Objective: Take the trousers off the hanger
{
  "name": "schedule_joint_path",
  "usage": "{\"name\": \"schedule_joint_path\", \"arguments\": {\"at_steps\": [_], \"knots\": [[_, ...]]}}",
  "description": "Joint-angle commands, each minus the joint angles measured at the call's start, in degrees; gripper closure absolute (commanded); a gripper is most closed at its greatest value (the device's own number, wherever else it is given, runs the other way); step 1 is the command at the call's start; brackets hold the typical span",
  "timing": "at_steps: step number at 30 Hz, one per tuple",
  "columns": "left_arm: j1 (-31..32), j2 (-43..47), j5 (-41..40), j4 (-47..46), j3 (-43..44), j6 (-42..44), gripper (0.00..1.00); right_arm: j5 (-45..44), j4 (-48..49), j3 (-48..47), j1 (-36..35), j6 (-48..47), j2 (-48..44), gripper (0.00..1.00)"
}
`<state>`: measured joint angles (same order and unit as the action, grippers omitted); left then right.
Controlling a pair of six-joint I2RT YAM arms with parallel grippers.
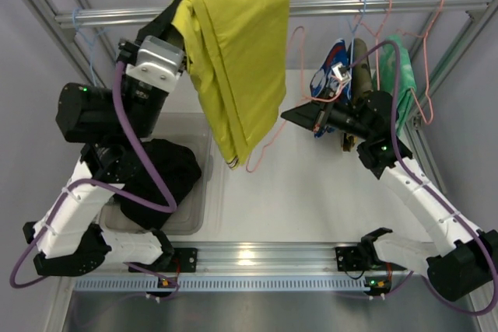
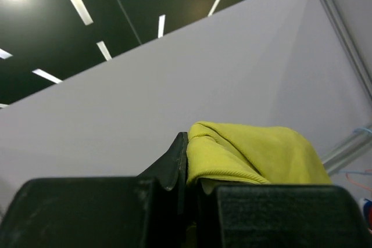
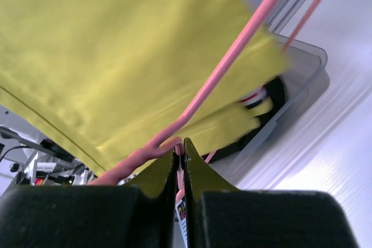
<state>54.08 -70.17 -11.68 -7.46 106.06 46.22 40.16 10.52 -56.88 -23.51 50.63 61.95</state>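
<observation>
The yellow trousers hang in a folded drape high over the table's back left. My left gripper is shut on their upper left edge. In the left wrist view the yellow cloth bunches over the shut left gripper. A thin pink hanger dangles beside and below the yellow cloth. My right gripper is shut on it. In the right wrist view the right gripper pinches the pink hanger in front of the yellow trousers. Black trousers lie heaped in the bin.
A clear plastic bin sits on the table's left half. A metal rail runs across the back with wire hangers and other garments hung at the right. Frame posts stand at both back corners.
</observation>
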Motion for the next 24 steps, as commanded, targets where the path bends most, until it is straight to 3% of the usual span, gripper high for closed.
{"name": "schedule_joint_path", "arguments": {"at_steps": [1,8,12,17,24], "knots": [[0.0,1.7,0.1,-12.6,6.3,6.9,1.0,-0.6,-1.0,-0.2,-0.2,-3.2,-1.7,1.0],[-4.7,4.9,-1.3,-9.9,6.6,12.4,1.0,-1.0,-4.3,-1.1,-0.2,-5.3,-2.6,1.0],[-7.8,9.2,-4.1,-3.6,3.5,14.6,1.0,-1.1,-5.2,-2.0,-0.2,-6.2,-2.5,1.0],[-8.6,14.6,-12.5,3.1,-1.8,20.7,1.0,-1.3,-5.3,-2.7,-0.2,-6.7,-1.8,1.0],[-8.6,20.7,-27.5,17.7,-4.6,22.8,1.0,-1.3,-5.3,-4.1,-0.9,-7.1,0.3,1.0]]}}
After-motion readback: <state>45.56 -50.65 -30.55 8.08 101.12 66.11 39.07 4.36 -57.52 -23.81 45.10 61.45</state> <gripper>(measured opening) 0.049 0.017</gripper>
